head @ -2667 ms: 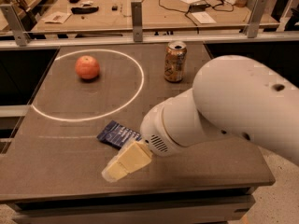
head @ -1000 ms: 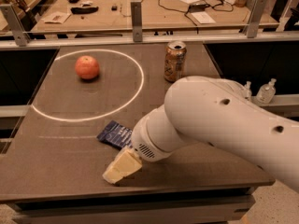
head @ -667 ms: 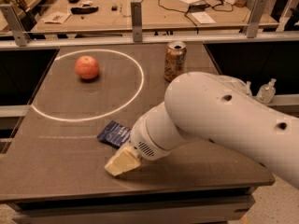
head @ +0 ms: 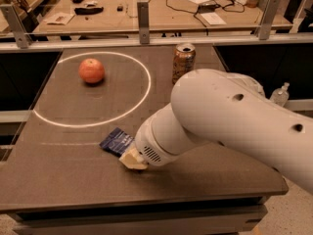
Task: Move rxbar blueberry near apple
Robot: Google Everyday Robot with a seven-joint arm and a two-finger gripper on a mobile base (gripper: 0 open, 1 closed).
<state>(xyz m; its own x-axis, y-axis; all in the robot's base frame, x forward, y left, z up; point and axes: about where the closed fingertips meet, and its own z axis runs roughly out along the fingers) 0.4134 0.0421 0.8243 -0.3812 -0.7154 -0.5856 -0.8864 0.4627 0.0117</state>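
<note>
The rxbar blueberry (head: 115,140), a flat dark navy wrapper, lies on the dark table near its front, partly hidden under my arm. The gripper (head: 132,160) is at the bar's right end, low on the table; only its cream tip shows past the white wrist. The apple (head: 91,70), round and red-orange, sits far back left inside a white painted circle (head: 144,89), well apart from the bar.
A gold-brown drink can (head: 183,62) stands at the back right of the table, behind my white arm (head: 230,121). The table's front edge (head: 146,202) is close below the gripper. A railing and a cluttered workbench lie behind.
The arm has swung left and down. The gripper has closed in on the bar's right end, and less of the gripper and the bar shows now.
</note>
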